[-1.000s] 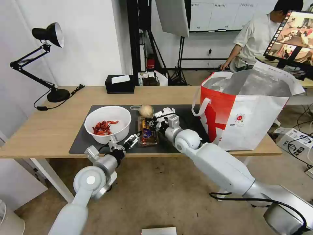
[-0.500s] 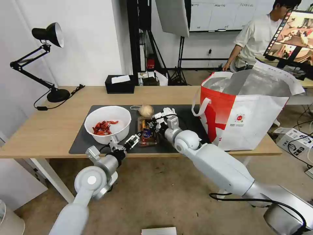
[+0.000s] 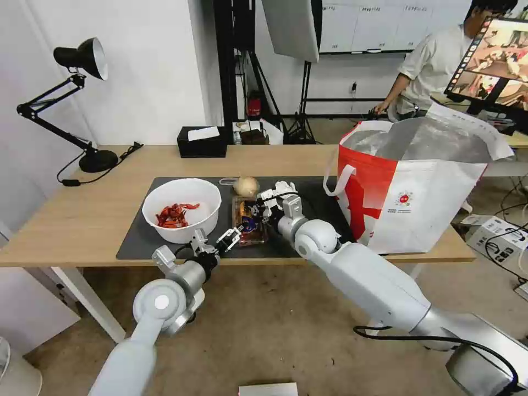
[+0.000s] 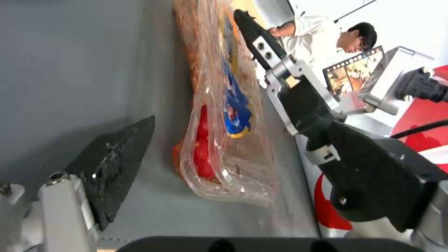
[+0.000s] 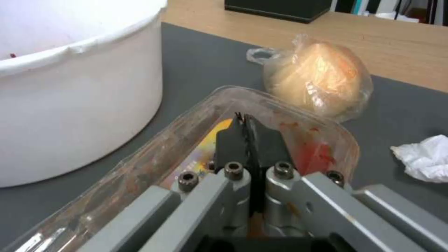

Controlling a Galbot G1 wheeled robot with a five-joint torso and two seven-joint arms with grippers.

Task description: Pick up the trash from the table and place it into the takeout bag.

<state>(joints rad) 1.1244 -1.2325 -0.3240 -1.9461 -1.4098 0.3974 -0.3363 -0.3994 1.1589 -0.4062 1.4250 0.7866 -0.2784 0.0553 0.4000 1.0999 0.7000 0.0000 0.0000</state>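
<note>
White plastic bowl [image 3: 182,209] of red shells sits untouched on the left of the worktop [image 3: 82,220], on its grey mat. Next the left hand [image 3: 220,241] hangs released at the near end of the clear tray [image 3: 249,221]; the right hand [image 3: 266,204] is shut at its right side. One beige ball [image 3: 247,186], one tissue [image 5: 425,162]: four pieces, none visibly moved. The takeout bag [image 3: 418,187] stands rightmost.

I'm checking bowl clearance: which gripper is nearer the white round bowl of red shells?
Left. The left gripper sits by the white round bowl's near rim; the right gripper is beyond, on the clear plastic tray.
</note>
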